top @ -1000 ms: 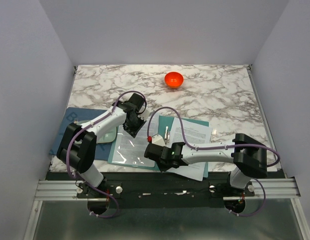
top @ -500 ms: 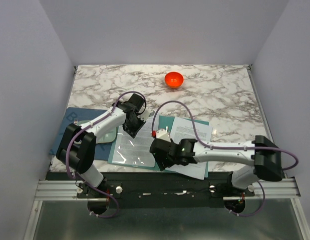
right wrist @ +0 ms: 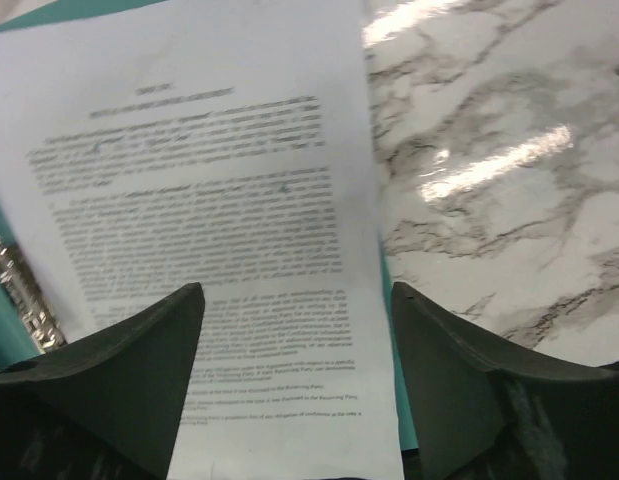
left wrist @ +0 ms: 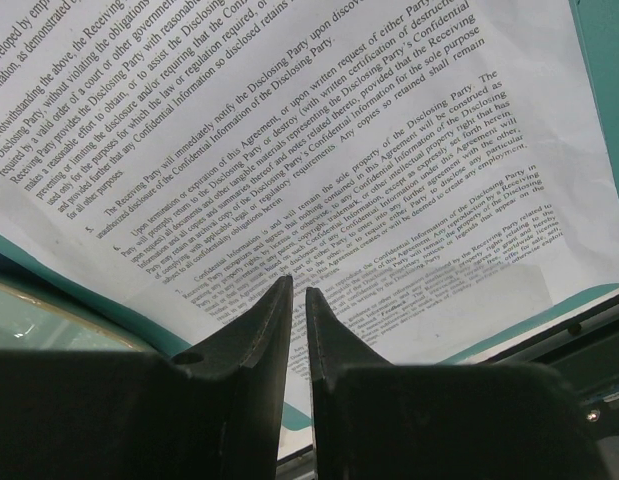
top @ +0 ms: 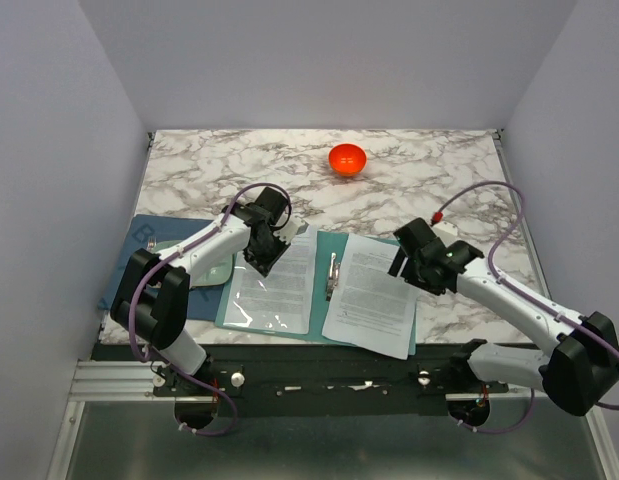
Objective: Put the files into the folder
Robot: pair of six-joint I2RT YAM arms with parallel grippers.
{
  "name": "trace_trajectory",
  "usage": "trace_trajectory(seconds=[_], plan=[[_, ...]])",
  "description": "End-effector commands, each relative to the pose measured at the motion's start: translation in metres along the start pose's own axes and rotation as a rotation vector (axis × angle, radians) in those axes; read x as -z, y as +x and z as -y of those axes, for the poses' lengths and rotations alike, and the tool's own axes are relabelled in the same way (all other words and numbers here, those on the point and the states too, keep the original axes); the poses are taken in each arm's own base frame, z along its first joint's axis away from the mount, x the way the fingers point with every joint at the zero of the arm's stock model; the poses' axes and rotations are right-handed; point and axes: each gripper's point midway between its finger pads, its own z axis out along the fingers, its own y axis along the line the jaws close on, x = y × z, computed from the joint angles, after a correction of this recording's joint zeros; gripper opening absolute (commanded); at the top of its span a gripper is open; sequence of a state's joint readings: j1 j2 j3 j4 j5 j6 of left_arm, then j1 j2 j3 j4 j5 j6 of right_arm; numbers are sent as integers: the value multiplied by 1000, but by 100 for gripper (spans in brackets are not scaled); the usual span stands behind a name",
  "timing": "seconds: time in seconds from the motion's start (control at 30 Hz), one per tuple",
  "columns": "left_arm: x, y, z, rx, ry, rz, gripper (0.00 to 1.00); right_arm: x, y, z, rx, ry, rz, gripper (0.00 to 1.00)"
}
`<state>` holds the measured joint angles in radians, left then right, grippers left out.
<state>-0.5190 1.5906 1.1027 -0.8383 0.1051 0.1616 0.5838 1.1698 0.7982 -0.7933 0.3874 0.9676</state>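
Note:
The teal folder lies open near the table's front, with a metal clip on its spine. One printed file lies flat on its right half. Another file lies on the left half under a glossy clear pocket. My left gripper hovers low over that left file; its jaws are shut to a thin slit and nothing shows between them. My right gripper is open over the right file, at that sheet's right edge, with the fingers wide apart and empty.
An orange bowl sits at the back of the marble table. A dark blue mat with a pale mint plate on it lies left of the folder. Walls close in both sides.
My right gripper has opened and swung from the folder's front middle up to its right edge, uncovering the right sheet. The left arm has stayed still.

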Motion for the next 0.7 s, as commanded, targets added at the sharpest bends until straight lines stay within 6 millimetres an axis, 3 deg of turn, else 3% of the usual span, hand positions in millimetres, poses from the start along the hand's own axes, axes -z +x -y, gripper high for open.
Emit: trace_trajectory(seconds=[0.0, 0.3, 0.67], plan=[[7, -3, 0, -8, 0, 17, 22, -16, -13, 4, -107, 10, -16, 89], [8, -2, 1, -10, 10, 17, 23, -60, -28, 1, -150, 60, -56, 92], [3, 1, 4, -15, 24, 6, 22, -82, -32, -11, -182, 11, -74, 92]])
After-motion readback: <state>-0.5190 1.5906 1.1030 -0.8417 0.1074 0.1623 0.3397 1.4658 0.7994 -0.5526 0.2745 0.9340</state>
